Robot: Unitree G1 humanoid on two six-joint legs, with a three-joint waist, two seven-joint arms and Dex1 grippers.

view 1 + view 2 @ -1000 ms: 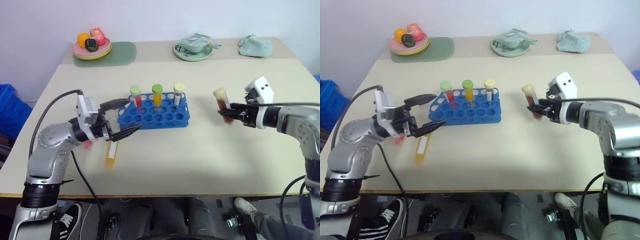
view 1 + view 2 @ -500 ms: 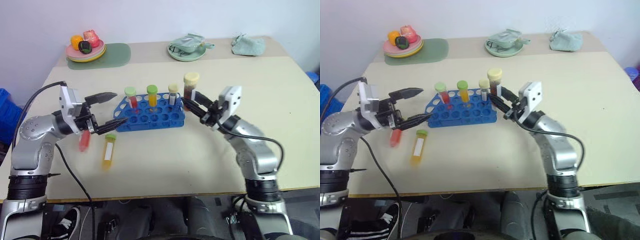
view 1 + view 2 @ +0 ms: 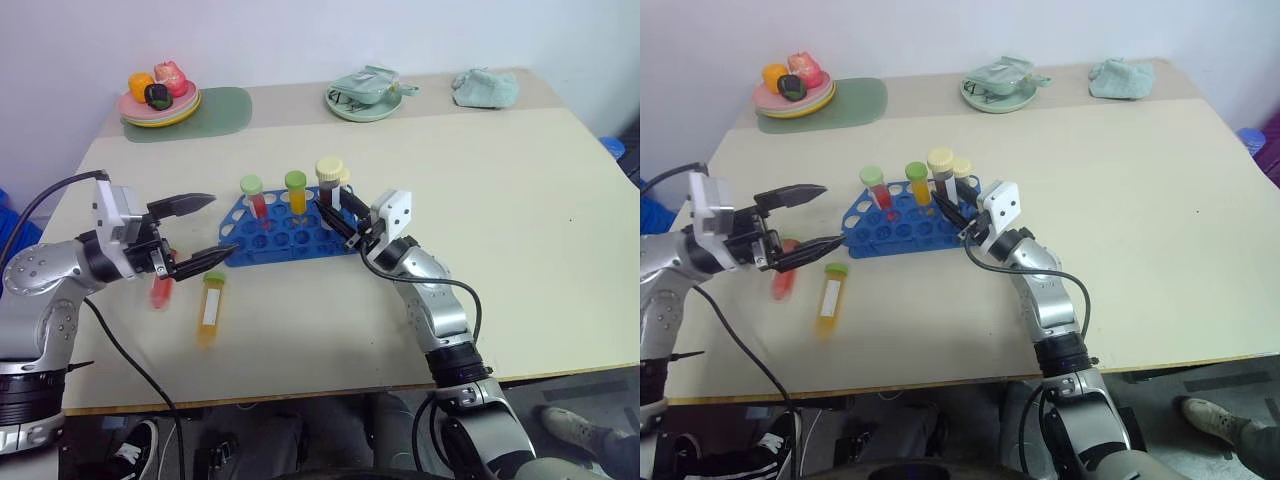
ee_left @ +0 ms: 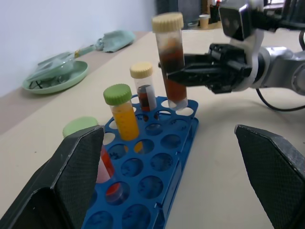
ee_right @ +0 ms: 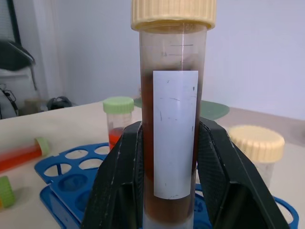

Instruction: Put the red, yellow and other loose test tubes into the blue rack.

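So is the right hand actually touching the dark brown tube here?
Touching. In the right wrist view both black fingers press against the sides of the dark brown tube, no gap either side; the left wrist view shows the right hand clamped on it above the blue rack.

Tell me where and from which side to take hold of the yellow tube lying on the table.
Grip the yellow tube across the middle of its body, at the white label, coming down from above. It lies flat on the table with its green cap toward the blue rack, so only its long sides are free. The open left tool is nearest.
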